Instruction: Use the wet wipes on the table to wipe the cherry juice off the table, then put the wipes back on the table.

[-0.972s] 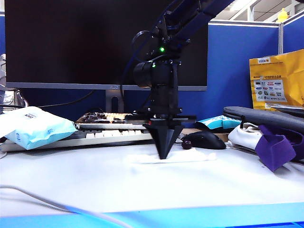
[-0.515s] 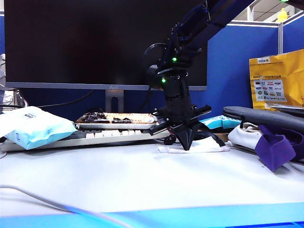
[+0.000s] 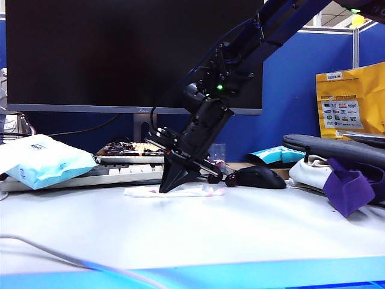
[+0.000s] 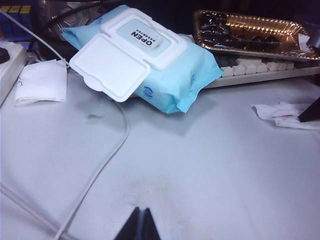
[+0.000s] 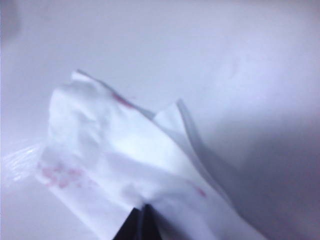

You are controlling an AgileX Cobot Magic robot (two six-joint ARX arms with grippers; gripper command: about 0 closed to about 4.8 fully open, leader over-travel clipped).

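Note:
The wet wipes lie as one crumpled white sheet on the table, in front of the keyboard. My right gripper leans over to the left, its tip pressed down on the sheet's left part. In the right wrist view this gripper is shut on the wet wipes, which carry pink stains. I see no cherry juice on the bare table. The left wrist view shows my left gripper shut and holding nothing, low over the table, with the wet wipes far off to one side.
A light-blue wipes packet with its lid open rests on the keyboard at left. Behind it stands a tray. A dark cherry and a black mouse lie right of the sheet. A white cable crosses the front left; purple cloth lies at right.
My right gripper dragged the wet wipes to the right, then back to the left past where it began. Its wrist has tilted, so the gripper now leans left.

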